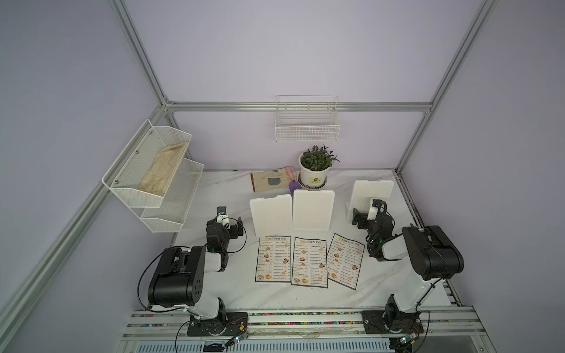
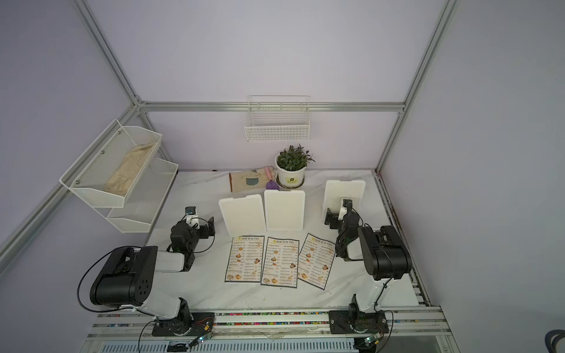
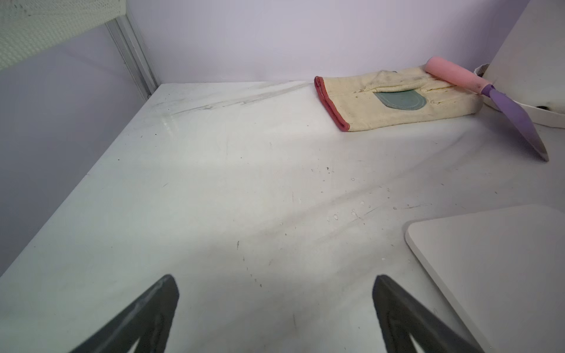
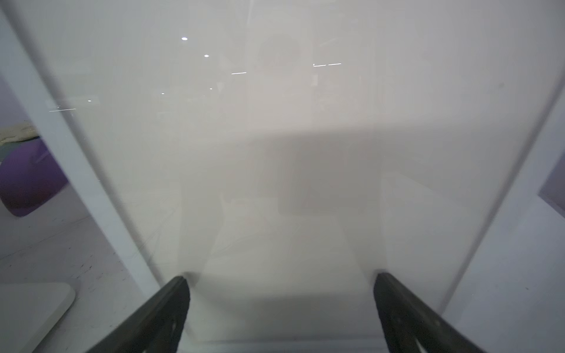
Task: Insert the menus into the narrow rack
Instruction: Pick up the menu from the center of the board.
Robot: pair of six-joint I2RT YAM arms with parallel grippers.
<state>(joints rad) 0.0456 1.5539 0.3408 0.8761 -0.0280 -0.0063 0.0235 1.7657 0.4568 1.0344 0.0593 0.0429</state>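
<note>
Starting out, you hold nothing: left end effector [image 3: 275, 282] and right end effector [image 4: 279, 279] both stand released. Three black-bordered paper menus [image 1: 308, 262] lie flat on the white marbled surface [image 1: 305, 301], between the arms. Next, pinch one sheet's edge, probably bound for a narrow white rack standing on the table.

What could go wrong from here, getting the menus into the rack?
1. The menus lie flat on the table, close together; a pinch may crumple one or drag a neighbour.
2. The right gripper faces a white rack from very close; a careless move could tip it.
</note>
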